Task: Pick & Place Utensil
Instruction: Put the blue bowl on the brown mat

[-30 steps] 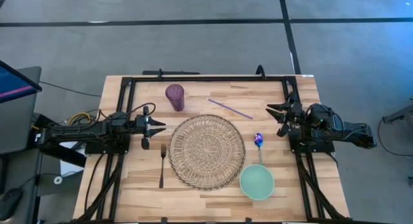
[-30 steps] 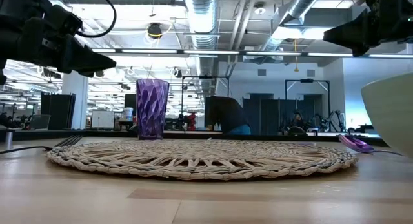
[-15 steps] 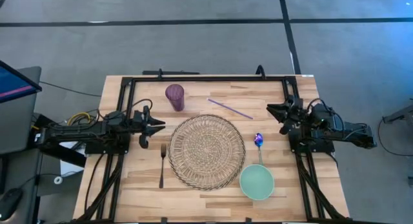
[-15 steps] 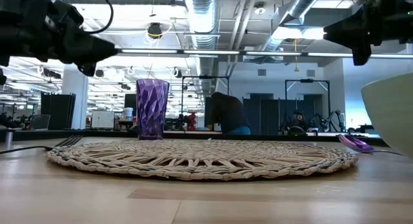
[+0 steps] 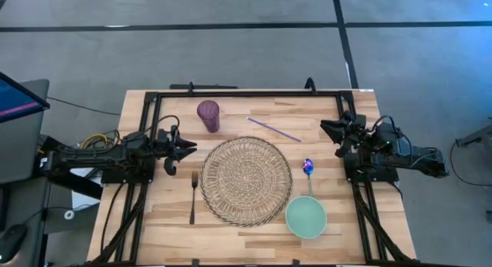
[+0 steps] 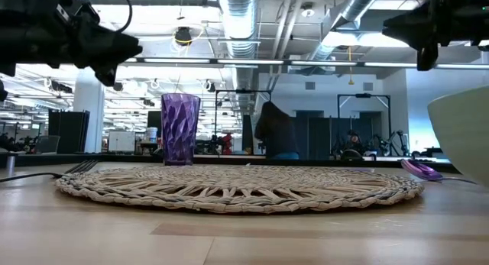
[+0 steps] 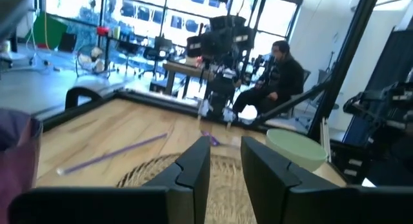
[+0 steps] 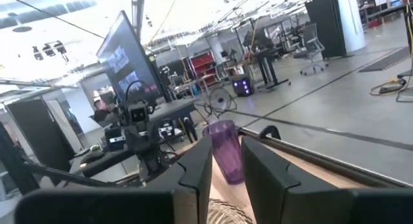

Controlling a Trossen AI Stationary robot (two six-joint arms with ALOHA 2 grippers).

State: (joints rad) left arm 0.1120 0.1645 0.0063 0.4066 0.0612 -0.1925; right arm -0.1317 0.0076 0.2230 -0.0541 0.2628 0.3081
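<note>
A dark fork (image 5: pixel 193 196) lies flat on the wood left of the woven placemat (image 5: pixel 246 180). A spoon with a blue-purple bowl (image 5: pixel 308 171) lies right of the mat, just beyond the green bowl (image 5: pixel 306 217). A thin purple stick (image 5: pixel 274 129) lies past the mat's far edge. My left gripper (image 5: pixel 192 149) hovers partly open above the table, left of the mat and beyond the fork's tines. My right gripper (image 5: pixel 323 127) hovers partly open near the right side, beyond the spoon. In both wrist views the fingers (image 7: pixel 193 169) (image 8: pixel 193 169) stand close together with nothing between them.
A purple tumbler (image 5: pixel 208 115) stands upright near the far left of the mat. A black frame (image 5: pixel 246 94) runs along the table's far and side edges. Bare wood lies along the near edge left of the bowl. People sit in the room beyond (image 7: pixel 281 72).
Both grippers have risen a little above the table. The right one has gone straight up. Nothing on the table has moved.
</note>
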